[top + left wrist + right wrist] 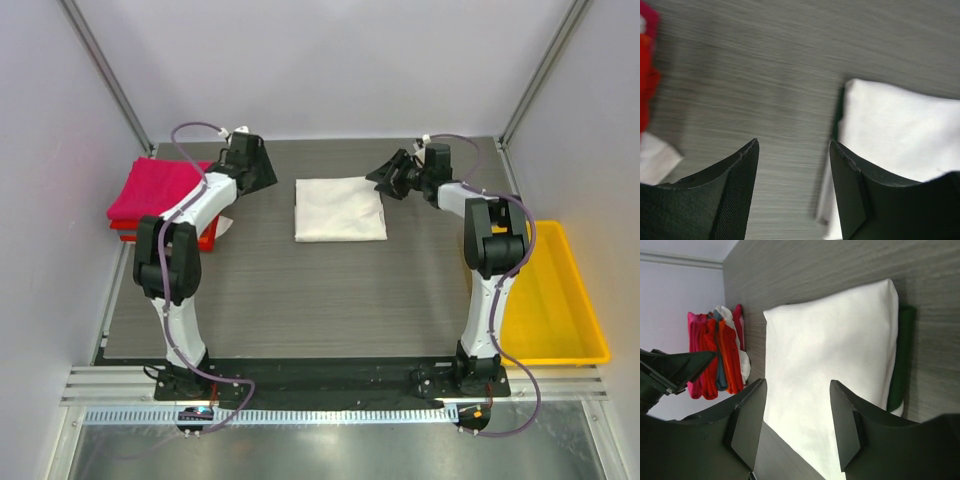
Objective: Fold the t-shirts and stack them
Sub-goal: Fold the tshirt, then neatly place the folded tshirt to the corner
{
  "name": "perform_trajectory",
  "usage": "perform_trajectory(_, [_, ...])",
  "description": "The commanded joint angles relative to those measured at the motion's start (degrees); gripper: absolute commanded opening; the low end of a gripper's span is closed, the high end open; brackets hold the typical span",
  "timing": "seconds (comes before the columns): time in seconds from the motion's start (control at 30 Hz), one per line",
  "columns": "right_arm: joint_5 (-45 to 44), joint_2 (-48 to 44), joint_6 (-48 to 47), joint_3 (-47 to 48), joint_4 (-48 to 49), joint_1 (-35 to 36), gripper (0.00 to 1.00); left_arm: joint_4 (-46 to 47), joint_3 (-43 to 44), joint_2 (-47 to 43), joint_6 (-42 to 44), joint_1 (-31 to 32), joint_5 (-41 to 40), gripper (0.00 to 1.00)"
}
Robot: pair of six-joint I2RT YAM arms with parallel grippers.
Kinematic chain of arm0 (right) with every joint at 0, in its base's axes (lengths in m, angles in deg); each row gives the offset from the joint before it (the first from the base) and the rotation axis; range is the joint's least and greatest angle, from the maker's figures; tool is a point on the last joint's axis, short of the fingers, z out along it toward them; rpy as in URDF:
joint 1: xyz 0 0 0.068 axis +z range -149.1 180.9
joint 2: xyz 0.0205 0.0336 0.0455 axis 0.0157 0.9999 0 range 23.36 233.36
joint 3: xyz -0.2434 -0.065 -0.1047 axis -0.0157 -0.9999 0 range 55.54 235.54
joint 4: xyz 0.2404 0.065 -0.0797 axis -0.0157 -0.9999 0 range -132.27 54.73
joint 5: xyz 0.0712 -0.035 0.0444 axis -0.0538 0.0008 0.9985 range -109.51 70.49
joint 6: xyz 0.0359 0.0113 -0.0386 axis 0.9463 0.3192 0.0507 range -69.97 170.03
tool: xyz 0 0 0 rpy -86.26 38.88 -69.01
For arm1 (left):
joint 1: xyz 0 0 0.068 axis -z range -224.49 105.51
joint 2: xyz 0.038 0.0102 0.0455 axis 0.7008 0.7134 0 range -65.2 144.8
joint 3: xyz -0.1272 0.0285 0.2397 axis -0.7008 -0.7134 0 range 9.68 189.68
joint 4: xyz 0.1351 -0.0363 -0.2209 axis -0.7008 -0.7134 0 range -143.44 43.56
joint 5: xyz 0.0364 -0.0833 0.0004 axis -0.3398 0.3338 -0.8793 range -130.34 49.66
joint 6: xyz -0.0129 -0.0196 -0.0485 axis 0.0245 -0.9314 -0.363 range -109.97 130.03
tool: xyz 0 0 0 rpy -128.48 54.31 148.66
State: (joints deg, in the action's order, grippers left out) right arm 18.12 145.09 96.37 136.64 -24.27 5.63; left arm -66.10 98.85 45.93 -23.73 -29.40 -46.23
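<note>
- Top view: we count one cream-white shirt (340, 208), folded into a flat rectangle and lying alone on the bench (300, 300), a little toward 12 o'clock from the middle.
- We count one stack (155, 190) of folded shirts at about 10 o'clock. It has magenta on top, red underneath and a bit of white cloth showing at its near corner.
- One yellow tray (560, 300) sits off the bench edge at 4 o'clock.
- There are two arms. The left hand (258, 168) hangs between the stack and the cream-white shirt, at the shirt's 10 o'clock. The right hand (388, 178) hangs just off the shirt's 2 o'clock corner, pointing toward it.
- Left wrist view: the left hand (794, 145) is released, its two fingers apart with only bare bench (765, 60) between them.
- The cream-white shirt (900, 130) lies at 3 o'clock, partly behind the right-side finger. The stack (646, 75) shows as a red sliver at 9 o'clock.
- Right wrist view: the right hand (797, 384) is also released, fingers spread and grasping nothing.
- The cream-white shirt (830, 355) fills the middle beyond the fingers, with a dark green edge (902, 355) along its 3 o'clock side.
- The stack (717, 355) stands at 9 o'clock, showing magenta, red, orange, teal and white layers. We cannot count them surely.
- The left hand (675, 370) shows in front of the stack.
</note>
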Motion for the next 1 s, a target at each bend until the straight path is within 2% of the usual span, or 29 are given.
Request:
perform_trajectory(0.0, [-2.02,-5.53,-3.18,-2.87,-0.09,-0.25,0.59,-9.41,0.48,-0.75,9.93,4.32,-18.34,0.59])
perform_trajectory(0.07, [-4.22,-6.24,-5.12,-2.97,-5.00,-0.34,0.59,-10.57,1.97,0.05,11.25,5.12,-19.42,0.60])
perform_trajectory(0.13, [-7.64,-7.03,-7.31,-3.05,-7.30,-0.16,0.64,-10.66,2.50,1.36,11.26,5.39,-16.89,0.62])
perform_trajectory(0.17, [-9.05,-7.03,-8.19,-2.36,-10.45,-0.16,0.66,-10.31,2.94,1.98,10.13,5.39,-13.57,0.69])
perform_trajectory(0.23, [-12.47,-6.51,-10.21,-1.65,-13.18,-0.25,0.73,-9.35,3.47,3.21,7.93,5.39,-11.26,0.76])
perform_trajectory(0.37, [-14.95,-4.23,-12.07,0.72,-16.36,-0.16,0.76,-3.03,1.37,4.35,2.14,5.39,-3.26,0.84])
perform_trajectory(0.47, [-15.83,-1.25,-12.86,2.48,-17.33,-0.25,0.76,-1.61,3.02,7.16,0.54,5.30,-0.27,0.85])
perform_trajectory(0.57, [-15.74,1.91,-12.86,6.25,-18.65,-0.16,0.76,-3.10,6.18,9.97,0.80,5.30,-0.61,0.84])
perform_trajectory(0.7, [-16.00,5.43,-13.30,9.94,-20.75,0.54,0.67,-7.58,9.01,11.30,3.69,5.21,-4.91,0.81])
perform_trajectory(0.9, [-17.24,8.43,-12.95,12.68,-22.08,1.95,0.65,-9.43,5.77,8.59,3.96,4.07,-5.80,0.80])
perform_trajectory(0.97, [-17.15,8.43,-12.86,12.68,-22.08,2.03,0.64,-9.69,2.87,6.83,6.23,4.50,-9.38,0.77])
